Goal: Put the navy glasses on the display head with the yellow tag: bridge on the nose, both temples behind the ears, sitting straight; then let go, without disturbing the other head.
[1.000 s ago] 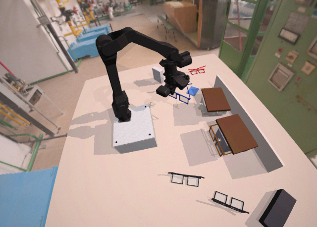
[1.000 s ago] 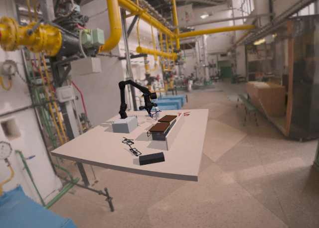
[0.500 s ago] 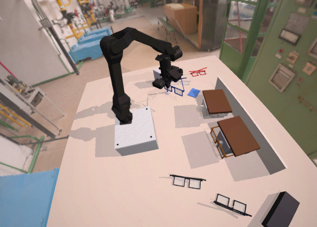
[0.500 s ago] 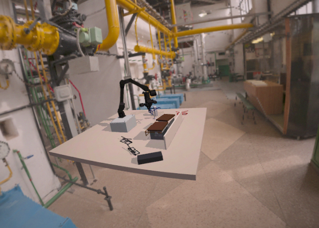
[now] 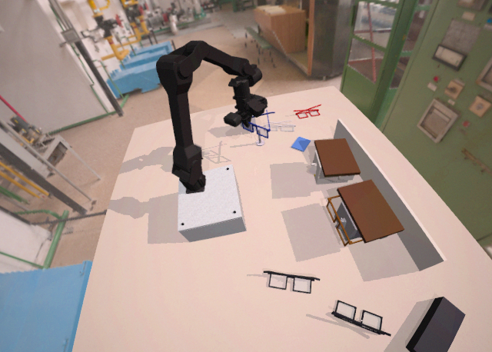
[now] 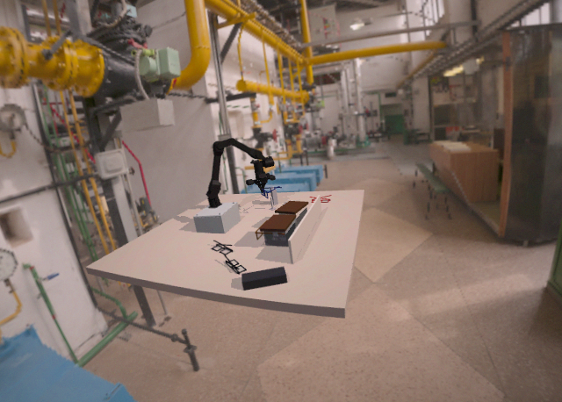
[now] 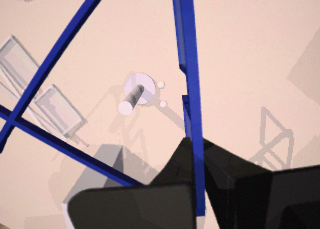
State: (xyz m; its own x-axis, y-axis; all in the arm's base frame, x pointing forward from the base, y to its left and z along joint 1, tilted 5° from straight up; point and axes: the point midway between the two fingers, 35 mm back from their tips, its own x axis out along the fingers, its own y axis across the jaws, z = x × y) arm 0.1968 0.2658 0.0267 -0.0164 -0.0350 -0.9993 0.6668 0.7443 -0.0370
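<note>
My gripper is shut on the navy glasses, which hang in the air over the far part of the table. The wrist view shows their front edge-on, with the temples reaching left and crossing. Below them a thin white post on a round base stands upright. Two display heads are largely hidden under brown boards. The farther head is pale grey, with a tiny yellowish spot low at its left. The nearer head is darker grey, with a brown glasses frame at its front.
A grey wall runs behind the boards. A blue pad, red glasses and clear glasses lie at the far side. Two black glasses and a dark case lie at the near side. The arm stands on a pale box.
</note>
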